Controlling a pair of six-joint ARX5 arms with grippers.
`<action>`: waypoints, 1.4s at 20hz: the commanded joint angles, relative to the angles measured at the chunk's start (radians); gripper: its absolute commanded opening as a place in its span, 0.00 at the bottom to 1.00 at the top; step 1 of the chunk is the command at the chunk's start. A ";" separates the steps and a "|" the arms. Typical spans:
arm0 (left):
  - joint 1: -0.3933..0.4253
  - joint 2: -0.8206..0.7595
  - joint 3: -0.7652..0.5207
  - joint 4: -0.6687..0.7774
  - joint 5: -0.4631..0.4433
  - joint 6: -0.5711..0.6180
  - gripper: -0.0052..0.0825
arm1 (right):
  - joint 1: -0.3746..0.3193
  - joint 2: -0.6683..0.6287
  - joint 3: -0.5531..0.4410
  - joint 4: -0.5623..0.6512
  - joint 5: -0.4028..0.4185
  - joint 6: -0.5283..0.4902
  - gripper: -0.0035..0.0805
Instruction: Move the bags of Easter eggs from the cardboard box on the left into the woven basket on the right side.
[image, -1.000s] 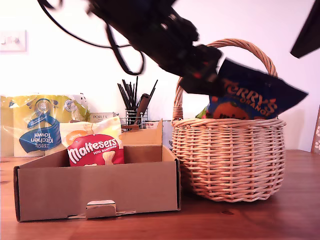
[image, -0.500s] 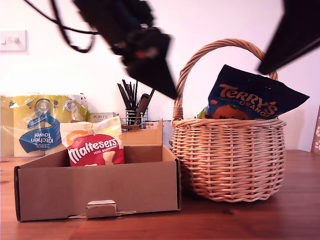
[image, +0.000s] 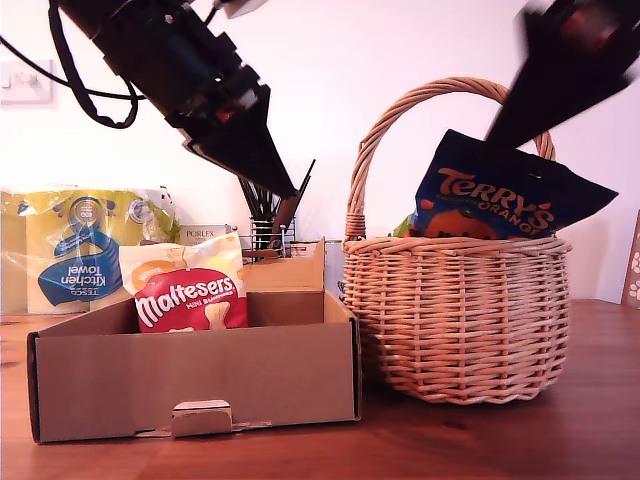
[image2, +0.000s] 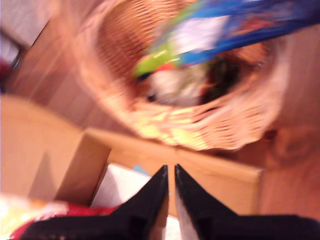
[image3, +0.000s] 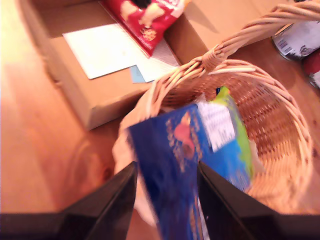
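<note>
Above the cardboard box (image: 195, 375), your first gripper (image2: 170, 172) hangs pinched together; spread it, then descend squarely onto the Maltesers bag (image: 190, 297).

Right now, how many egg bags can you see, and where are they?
3: the Maltesers bag stands in the cardboard box; the Terry's Orange bag and a white-and-green bag sit in the woven basket. More may be hidden underneath.
</note>
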 joint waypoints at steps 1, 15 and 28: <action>0.008 0.009 -0.010 0.016 0.024 -0.008 0.04 | 0.003 0.055 0.005 0.019 0.026 -0.015 0.46; 0.013 0.009 -0.010 0.015 0.092 -0.034 0.04 | 0.003 0.151 0.005 0.302 0.197 -0.086 0.03; 0.012 0.009 -0.010 0.006 0.122 -0.035 0.04 | -0.024 0.333 0.005 0.701 0.329 -0.206 0.03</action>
